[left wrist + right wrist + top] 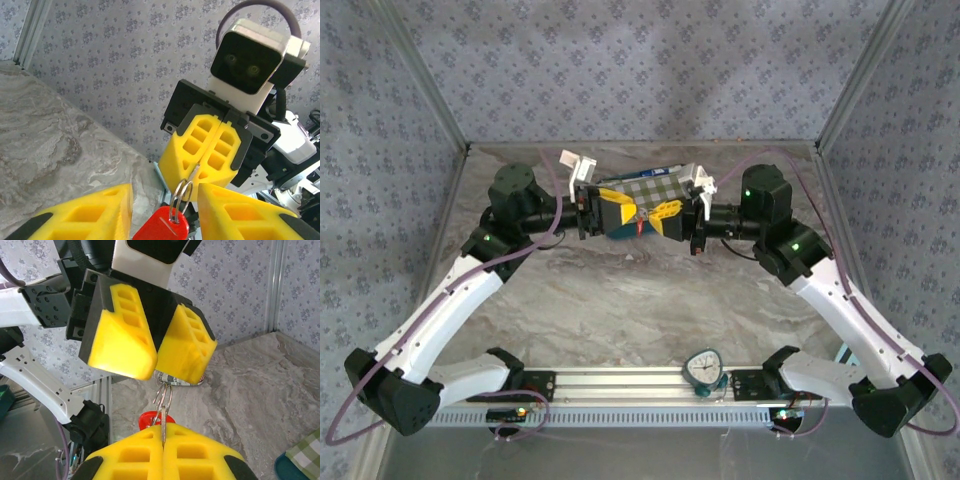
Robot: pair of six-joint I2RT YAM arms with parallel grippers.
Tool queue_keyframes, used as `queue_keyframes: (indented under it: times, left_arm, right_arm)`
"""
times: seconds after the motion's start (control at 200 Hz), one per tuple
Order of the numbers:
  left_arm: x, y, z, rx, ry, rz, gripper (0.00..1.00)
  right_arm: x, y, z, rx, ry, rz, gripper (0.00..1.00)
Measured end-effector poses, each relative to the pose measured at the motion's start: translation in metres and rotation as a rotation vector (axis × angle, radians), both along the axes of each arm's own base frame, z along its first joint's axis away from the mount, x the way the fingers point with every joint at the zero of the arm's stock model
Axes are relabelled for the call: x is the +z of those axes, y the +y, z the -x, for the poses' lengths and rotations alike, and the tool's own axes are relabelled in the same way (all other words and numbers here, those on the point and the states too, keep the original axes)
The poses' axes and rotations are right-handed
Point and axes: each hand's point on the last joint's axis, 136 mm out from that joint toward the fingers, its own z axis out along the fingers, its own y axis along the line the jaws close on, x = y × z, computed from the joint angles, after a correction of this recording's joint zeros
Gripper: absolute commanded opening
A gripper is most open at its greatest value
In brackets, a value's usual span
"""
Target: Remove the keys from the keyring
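Keyring [181, 192] and its key [163, 417] hang in the air, right at the tip of the right gripper [162, 435]. The right gripper is pressed together and pinches the thin metal key. The silver ring hangs off that key, just past the tip of the right gripper. A red tag [162, 227] hangs on the ring, on the side away from the right gripper.

The left gripper [165, 197] faces the right gripper, nose to nose. Its yellow fingers [100, 215] are spread, one on each side of the ring and the tag. They do not seem to touch either one. The table [45, 135] lies below the right gripper.

The step looks like this: one claw holds the key steady while the other gets ready to take the ring. No key looks free of the ring yet. Next, the left gripper probably needs to close on the ring or the tag and hold tight. Then the key has to be turned and slid along the ring's coil until it comes off the end. The ring is thin and shiny, so it may slip.
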Motion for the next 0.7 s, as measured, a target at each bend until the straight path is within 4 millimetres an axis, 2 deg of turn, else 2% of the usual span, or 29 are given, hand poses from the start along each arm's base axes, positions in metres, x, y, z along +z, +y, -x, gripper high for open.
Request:
queue_keyframes:
  times: [0.345, 0.535, 0.7]
  left_arm:
    - [0.003, -0.005, 0.009, -0.042, -0.019, -0.021, 0.4]
    - [-0.002, -0.008, 0.011, -0.056, -0.013, -0.044, 0.4]
    - [-0.007, -0.01, 0.01, -0.059, -0.006, -0.057, 0.31]
  right_arm:
    - [-0.009, 0.004, -0.001, 0.035, 0.063, 0.027, 0.0]
    - [-0.009, 0.003, 0.0, 0.042, 0.078, 0.032, 0.0]
    - [-0.008, 0.003, 0.001, 0.049, 0.078, 0.031, 0.0]
